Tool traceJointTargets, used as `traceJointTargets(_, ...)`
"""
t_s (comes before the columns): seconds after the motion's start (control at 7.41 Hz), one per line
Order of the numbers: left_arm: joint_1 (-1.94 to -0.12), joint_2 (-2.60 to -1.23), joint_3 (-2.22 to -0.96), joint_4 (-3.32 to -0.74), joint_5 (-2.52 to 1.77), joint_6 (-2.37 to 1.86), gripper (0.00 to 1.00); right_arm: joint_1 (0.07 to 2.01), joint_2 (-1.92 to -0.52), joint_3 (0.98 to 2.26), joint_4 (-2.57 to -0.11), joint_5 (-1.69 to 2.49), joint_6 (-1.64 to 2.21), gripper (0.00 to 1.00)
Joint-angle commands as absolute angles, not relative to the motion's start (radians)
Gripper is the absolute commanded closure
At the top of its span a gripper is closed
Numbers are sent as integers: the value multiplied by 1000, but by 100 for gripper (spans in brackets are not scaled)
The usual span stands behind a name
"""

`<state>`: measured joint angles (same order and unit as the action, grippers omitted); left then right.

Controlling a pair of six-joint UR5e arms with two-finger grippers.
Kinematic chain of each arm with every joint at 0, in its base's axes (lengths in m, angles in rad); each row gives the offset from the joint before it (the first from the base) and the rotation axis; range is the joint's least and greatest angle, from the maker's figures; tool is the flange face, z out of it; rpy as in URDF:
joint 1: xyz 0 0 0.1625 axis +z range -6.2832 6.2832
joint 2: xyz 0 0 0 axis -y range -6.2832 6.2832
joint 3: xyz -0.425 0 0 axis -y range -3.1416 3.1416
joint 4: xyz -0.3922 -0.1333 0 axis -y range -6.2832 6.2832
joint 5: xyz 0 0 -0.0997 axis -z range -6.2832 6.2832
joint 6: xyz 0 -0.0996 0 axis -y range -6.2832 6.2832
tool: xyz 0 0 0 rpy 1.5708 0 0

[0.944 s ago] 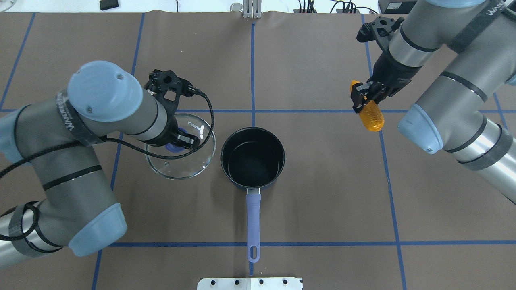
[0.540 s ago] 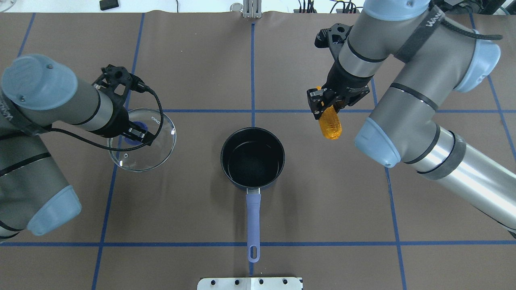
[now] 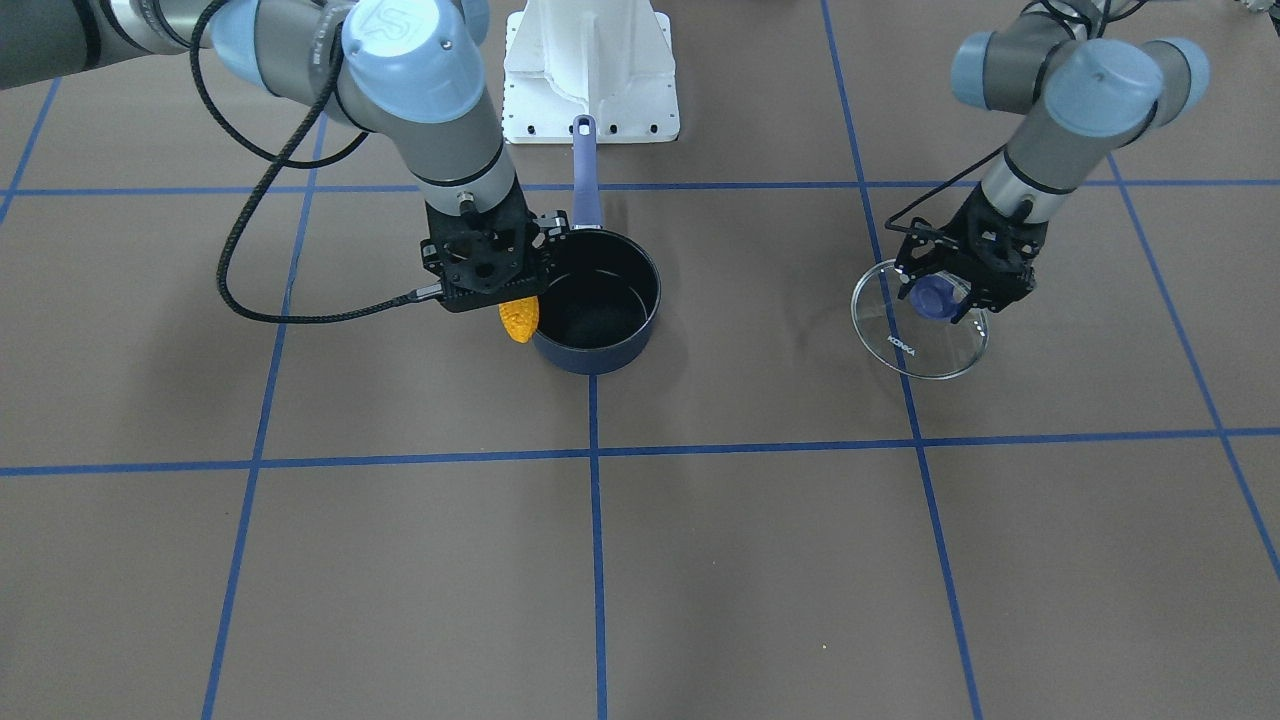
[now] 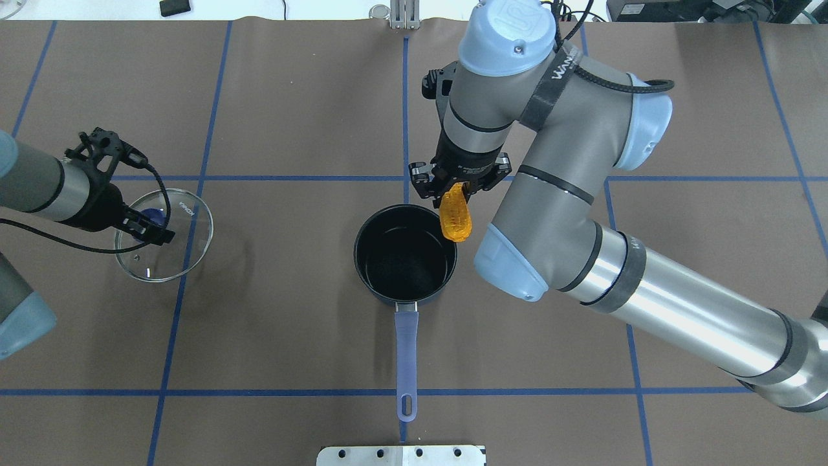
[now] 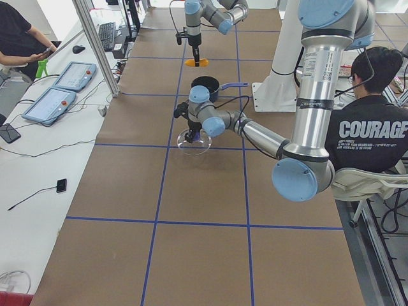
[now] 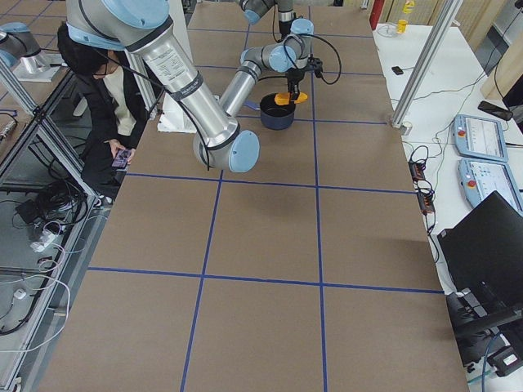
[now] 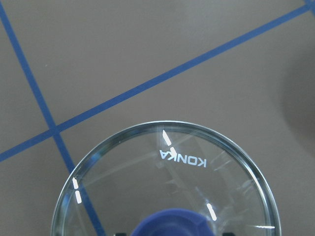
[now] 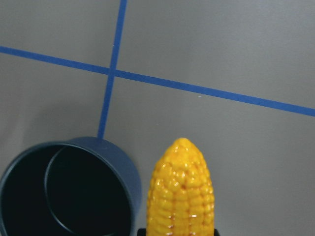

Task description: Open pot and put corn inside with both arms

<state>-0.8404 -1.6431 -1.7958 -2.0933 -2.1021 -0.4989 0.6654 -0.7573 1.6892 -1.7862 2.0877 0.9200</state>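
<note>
The right pincer [image 4: 453,189] grips the corn [image 4: 455,219] beside the pot [image 3: 590,358]; slide it over the middle, then let go. The left pincer [image 4: 146,225] grips the lid [image 4: 173,251].

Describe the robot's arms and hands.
The left grey tubular arm and right grey tubular arm have light-blue round joint caps and black braided cables; the right carries a black strap with white lettering. The left black skeletal hand and right black skeletal hand are two-fingered.

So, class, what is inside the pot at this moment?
Nothing: the pot shows only its bare black inside. The corn hangs by its rim in the right gripper, hiding a sliver of that edge.
</note>
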Motion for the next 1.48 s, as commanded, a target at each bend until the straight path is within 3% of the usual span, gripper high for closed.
traceJointTargets(0.0,-948,-1576,-1675,-2236,-2201,-396,34,605,-665,1607,-1784,2034,983,62)
traceJointTargets(0.54,-1029,-1511,-1672,-2238,-2237,-304,34,540,-653,1513,-1669,1980,1020,62)
traceJointTargets(1.21,-1028,-1509,-1671,-2237,-2227,-302,34,517,-693,1513,-1666,1971,1009,62)
traceJointTargets(1.35,-1028,-1508,-1671,-2237,-2229,-302,34,515,-695,1511,-1666,1967,1008,38)
